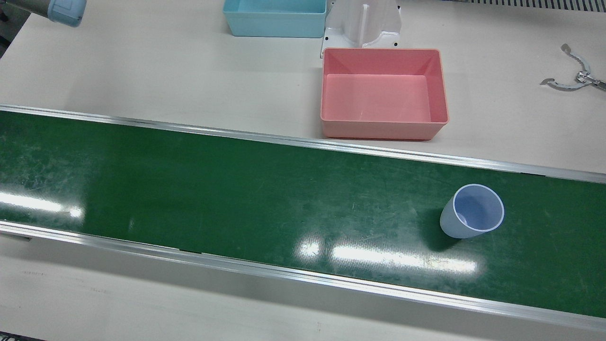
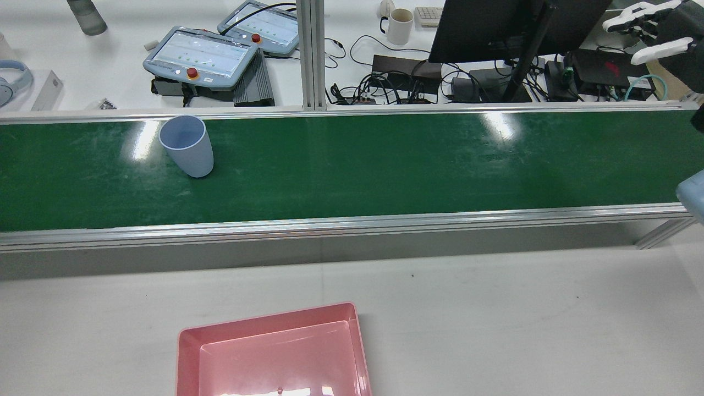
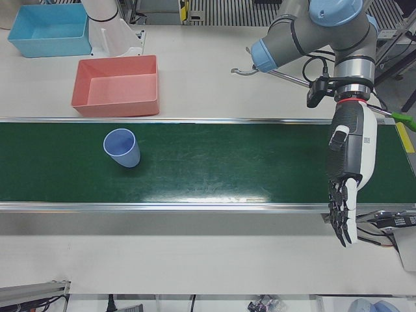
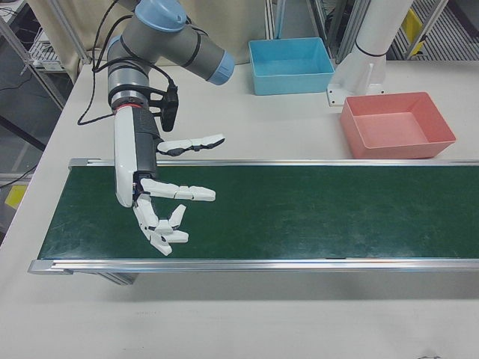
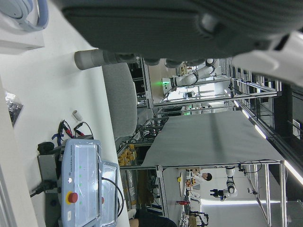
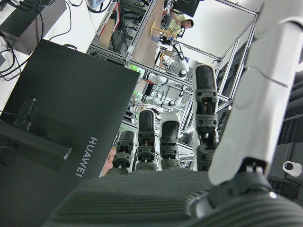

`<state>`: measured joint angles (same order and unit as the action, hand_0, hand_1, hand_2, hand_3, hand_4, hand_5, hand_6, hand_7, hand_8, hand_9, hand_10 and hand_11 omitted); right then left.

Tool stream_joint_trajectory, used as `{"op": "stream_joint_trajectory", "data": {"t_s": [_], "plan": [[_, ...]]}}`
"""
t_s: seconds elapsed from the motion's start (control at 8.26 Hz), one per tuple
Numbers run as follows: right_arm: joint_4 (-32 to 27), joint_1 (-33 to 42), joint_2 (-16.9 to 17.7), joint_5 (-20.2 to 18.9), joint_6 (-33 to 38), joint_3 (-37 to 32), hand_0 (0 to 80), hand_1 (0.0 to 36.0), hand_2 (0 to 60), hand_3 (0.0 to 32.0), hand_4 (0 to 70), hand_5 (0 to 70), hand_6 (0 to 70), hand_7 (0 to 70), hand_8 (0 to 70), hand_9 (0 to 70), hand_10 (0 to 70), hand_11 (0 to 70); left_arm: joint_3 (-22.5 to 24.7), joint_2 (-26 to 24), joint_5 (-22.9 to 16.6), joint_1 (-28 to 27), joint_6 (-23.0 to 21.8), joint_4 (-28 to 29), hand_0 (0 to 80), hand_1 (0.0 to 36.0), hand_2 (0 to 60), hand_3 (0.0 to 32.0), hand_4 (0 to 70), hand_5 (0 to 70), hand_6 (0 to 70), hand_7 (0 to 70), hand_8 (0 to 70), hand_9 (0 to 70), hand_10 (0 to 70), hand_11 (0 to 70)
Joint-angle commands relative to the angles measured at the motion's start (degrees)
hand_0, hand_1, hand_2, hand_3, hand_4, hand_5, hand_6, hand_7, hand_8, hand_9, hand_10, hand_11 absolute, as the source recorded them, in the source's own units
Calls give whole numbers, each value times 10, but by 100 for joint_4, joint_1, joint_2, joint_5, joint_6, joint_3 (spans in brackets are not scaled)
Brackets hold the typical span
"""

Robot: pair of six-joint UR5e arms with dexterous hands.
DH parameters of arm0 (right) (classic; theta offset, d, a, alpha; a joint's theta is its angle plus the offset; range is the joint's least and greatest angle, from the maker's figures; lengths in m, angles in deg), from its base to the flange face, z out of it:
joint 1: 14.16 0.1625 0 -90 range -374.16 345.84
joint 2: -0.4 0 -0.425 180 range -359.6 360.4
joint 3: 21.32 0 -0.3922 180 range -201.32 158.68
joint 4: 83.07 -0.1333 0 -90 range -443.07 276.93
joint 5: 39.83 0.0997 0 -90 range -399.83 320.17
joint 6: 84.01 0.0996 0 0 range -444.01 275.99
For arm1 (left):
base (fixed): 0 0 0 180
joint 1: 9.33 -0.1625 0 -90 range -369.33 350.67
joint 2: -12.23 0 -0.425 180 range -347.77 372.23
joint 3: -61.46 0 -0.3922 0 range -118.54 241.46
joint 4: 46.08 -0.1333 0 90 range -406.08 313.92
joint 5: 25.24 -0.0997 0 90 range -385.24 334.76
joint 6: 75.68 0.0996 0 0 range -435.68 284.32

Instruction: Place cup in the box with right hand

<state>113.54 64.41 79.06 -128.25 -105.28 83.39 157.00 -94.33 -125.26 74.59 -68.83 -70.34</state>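
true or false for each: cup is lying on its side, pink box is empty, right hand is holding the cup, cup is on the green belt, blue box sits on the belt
1. The cup lies on its side. False: it stands upright, mouth up.
2. The pink box is empty. True.
3. The right hand holds the cup. False: it is open above the far end of the belt, well away from the cup.
4. The cup is on the green belt. True.
5. The blue box sits on the belt. False: it sits on the table behind the belt.
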Motion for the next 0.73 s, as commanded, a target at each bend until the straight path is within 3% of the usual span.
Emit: {"op": "stream_joint_trajectory", "data": {"t_s": [0.0, 0.61], "plan": [[0, 0, 0, 0, 0, 14, 566, 111, 0, 0, 489, 63, 197, 700, 156, 351, 115, 179, 0, -5, 0, 2, 0, 0, 0, 0, 0, 0, 0, 0, 0, 0, 0, 0, 0, 0], [-9, 0, 0, 0, 0, -12, 566, 109, 0, 0, 498, 64, 202, 700, 164, 366, 122, 190, 0, -5, 0, 2, 0, 0, 0, 0, 0, 0, 0, 0, 0, 0, 0, 0, 0, 0]]}}
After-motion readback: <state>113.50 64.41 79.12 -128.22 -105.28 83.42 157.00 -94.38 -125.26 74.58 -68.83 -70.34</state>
